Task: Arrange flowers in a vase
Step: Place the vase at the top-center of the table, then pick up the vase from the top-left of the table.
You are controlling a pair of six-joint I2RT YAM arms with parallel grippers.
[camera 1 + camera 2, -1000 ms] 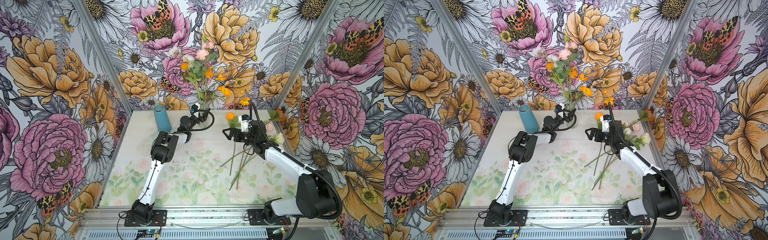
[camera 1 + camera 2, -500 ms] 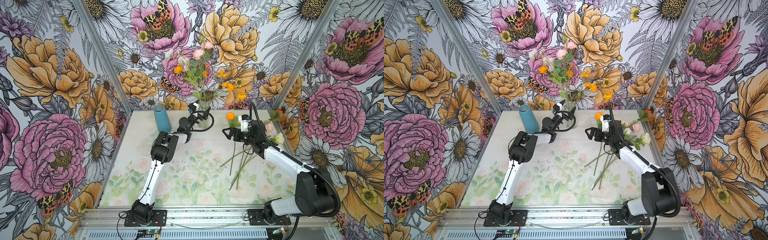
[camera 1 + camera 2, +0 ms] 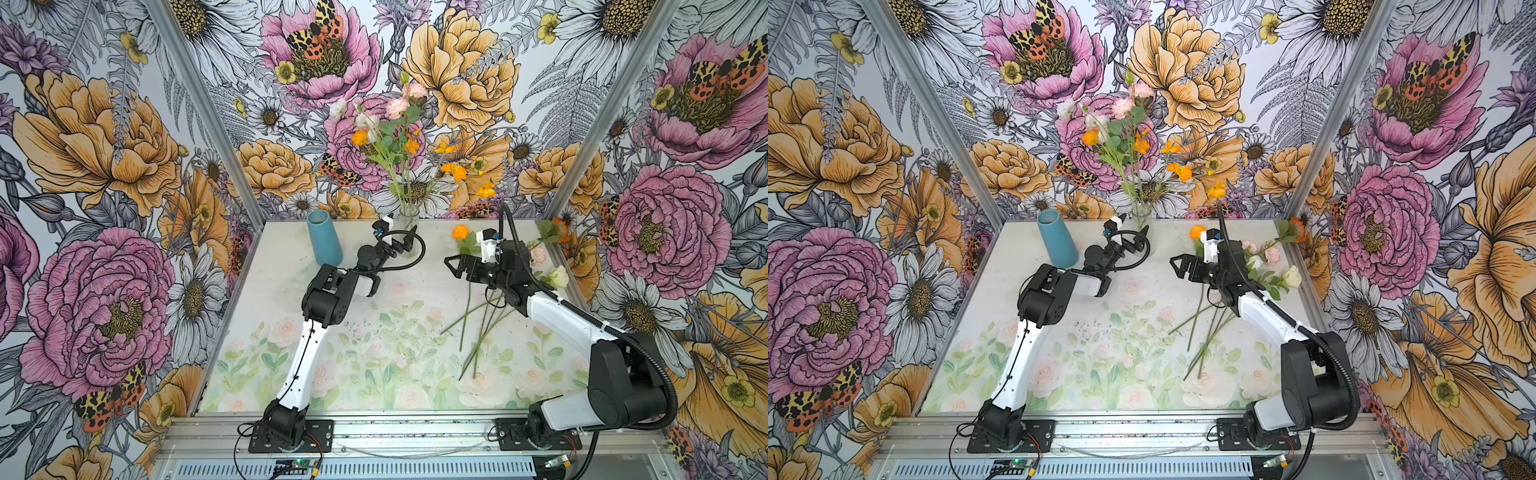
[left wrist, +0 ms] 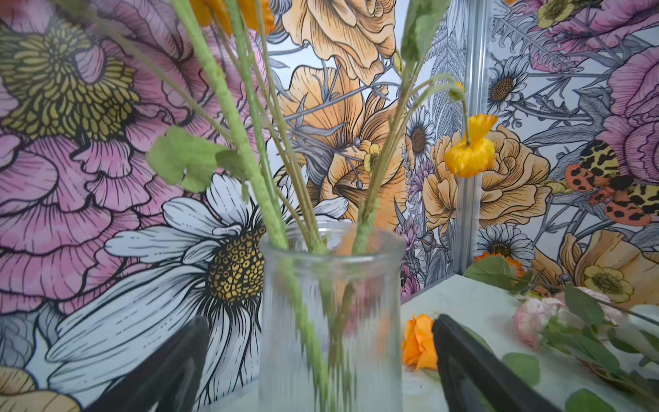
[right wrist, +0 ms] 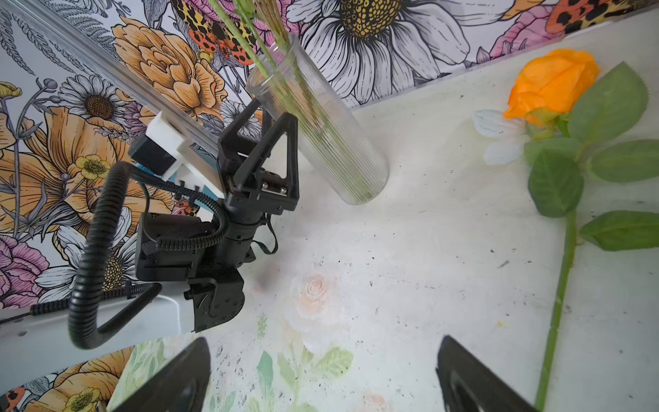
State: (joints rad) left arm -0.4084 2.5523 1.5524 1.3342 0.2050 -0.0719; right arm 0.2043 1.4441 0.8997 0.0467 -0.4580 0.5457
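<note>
Your left hand (image 4: 319, 321) stands spread wide on either side of the ribbed clear-glass vase (image 3: 408, 212) without touching it. The flowers (image 3: 390, 141) stand inside the vase on thin, fuzzy green stems. Your right hand (image 5: 321, 342) gapes empty above the speckled tabletop (image 3: 374, 340), beside a smooth-leaved orange rose (image 5: 552, 82) lying flat.

Bright, even light, faint shadows; near glass vase (image 4: 331, 314) blurred.
</note>
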